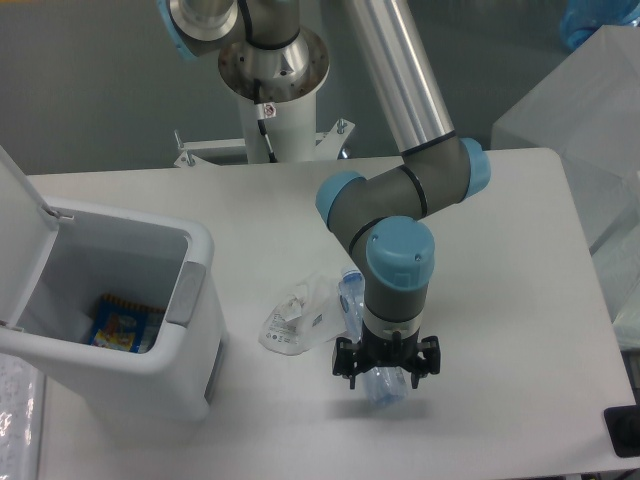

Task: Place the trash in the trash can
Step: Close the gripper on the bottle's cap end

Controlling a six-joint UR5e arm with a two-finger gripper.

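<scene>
A clear bluish crushed bottle (353, 303) lies on the white table, cap end pointing away from me. A crumpled white wrapper (298, 319) rests against its left side. My gripper (386, 372) points straight down over the bottle's lower half. It is open, with one black finger on each side of the bottle and the arm's wrist hiding the bottle's middle. The white trash can (196, 300) stands at the left with its lid (18, 232) swung up.
A colourful packet (121, 327) lies at the bottom of the can. The arm's base column (273, 95) rises at the back of the table. A translucent box (585, 110) sits off the right edge.
</scene>
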